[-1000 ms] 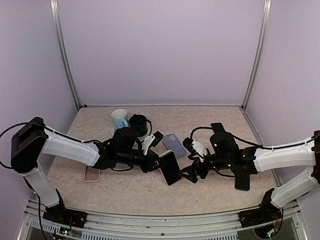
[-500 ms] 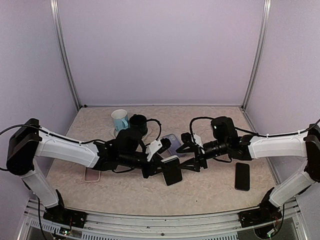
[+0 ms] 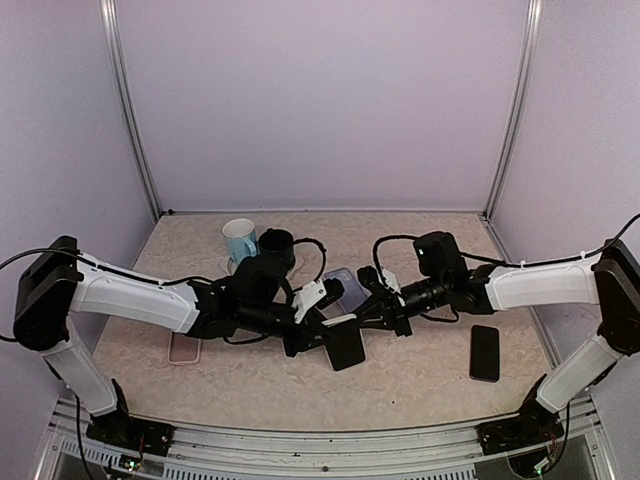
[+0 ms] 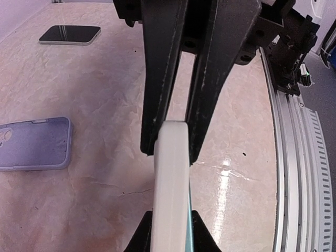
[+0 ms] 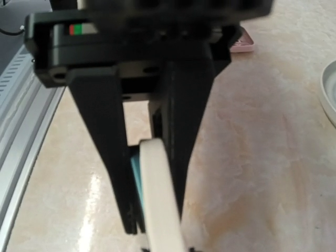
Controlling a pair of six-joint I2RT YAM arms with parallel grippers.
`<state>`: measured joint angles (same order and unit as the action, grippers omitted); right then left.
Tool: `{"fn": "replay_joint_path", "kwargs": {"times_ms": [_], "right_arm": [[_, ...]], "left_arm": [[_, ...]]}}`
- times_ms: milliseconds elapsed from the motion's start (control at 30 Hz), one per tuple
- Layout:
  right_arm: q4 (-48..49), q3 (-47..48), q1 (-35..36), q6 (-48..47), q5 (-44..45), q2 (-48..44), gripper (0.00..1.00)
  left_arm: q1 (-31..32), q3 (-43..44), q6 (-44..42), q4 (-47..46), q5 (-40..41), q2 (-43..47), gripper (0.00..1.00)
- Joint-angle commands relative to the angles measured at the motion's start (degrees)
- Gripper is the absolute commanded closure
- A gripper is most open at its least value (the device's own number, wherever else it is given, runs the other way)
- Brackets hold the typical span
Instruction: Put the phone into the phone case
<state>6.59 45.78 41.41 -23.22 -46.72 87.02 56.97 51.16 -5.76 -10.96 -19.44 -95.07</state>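
The phone [image 3: 346, 343], white-edged with a dark face, hangs just above the table centre, gripped at both ends. My left gripper [image 3: 322, 335] is shut on its left end and my right gripper [image 3: 368, 322] is shut on its right end. The left wrist view shows the phone's white edge [image 4: 170, 184] running from my left gripper [image 4: 170, 233] up into the right gripper's black fingers [image 4: 157, 84]. In the right wrist view the same edge [image 5: 157, 199] reaches the left gripper's fingers [image 5: 105, 147]. The lilac phone case [image 3: 347, 287] lies flat behind the grippers, also in the left wrist view as the case [image 4: 34, 143].
A black phone [image 3: 485, 352] lies at the right, a pink one [image 3: 185, 347] at the left. A pale blue mug [image 3: 240, 238] and a black mug [image 3: 277, 244] stand at the back. The metal rail [image 3: 320, 440] borders the near edge.
My right gripper has shifted slightly beside the held phone and closed on its end. The left gripper has kept its hold.
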Motion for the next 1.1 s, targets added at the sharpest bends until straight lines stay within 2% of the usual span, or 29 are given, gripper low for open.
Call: {"fn": "replay_joint_path", "kwargs": {"times_ms": [0,33,67,333,600,667,700,800,833,933,1033,1067], "right_arm": [[0.08,0.78,0.56,-0.63,-0.09,0.77,1.00],[0.56,0.59,0.62,-0.22,-0.50,0.44,1.00],[1.23,0.36,0.56,0.29,-0.93,0.10,1.00],[5.91,-0.68,0.55,6.39,-5.51,-5.58,1.00],[14.57,-0.75,0.64,16.02,-9.06,-13.00,1.00],[16.98,-1.26,0.71,17.93,-10.08,-14.82,1.00],[18.23,-1.67,0.77,18.78,-10.40,-15.66,1.00],[19.58,-2.62,0.82,19.87,-10.37,-17.59,1.00],[19.30,-2.77,0.85,19.65,-10.30,-18.28,1.00],[16.15,-3.22,0.82,17.93,-9.21,-19.38,1.00],[6.94,-2.39,0.87,12.46,-7.17,-20.40,1.00],[3.02,-1.71,0.80,10.12,-5.25,-20.73,0.86]], "left_arm": [[-0.34,-2.77,2.59,-5.98,2.01,0.56,0.62],[-0.31,-4.59,3.62,-9.21,2.86,1.63,0.51],[-0.30,-6.69,4.65,-13.02,3.87,2.32,0.47],[1.19,-23.81,8.01,-51.19,3.81,7.98,0.36],[2.95,-19.64,8.00,-51.56,4.38,3.25,0.33],[2.97,-18.07,7.96,-50.86,4.83,2.80,0.40],[3.02,-17.50,7.92,-50.54,4.82,2.92,0.50],[3.35,-16.10,7.48,-49.71,4.79,3.66,0.96],[3.59,-15.90,7.32,-49.30,5.29,3.92,1.00],[3.90,-15.57,7.46,-47.32,6.22,5.62,1.00],[4.02,-14.84,7.04,-41.65,7.64,7.55,1.00],[4.10,-14.28,6.24,-39.00,8.20,8.49,1.00]]}}
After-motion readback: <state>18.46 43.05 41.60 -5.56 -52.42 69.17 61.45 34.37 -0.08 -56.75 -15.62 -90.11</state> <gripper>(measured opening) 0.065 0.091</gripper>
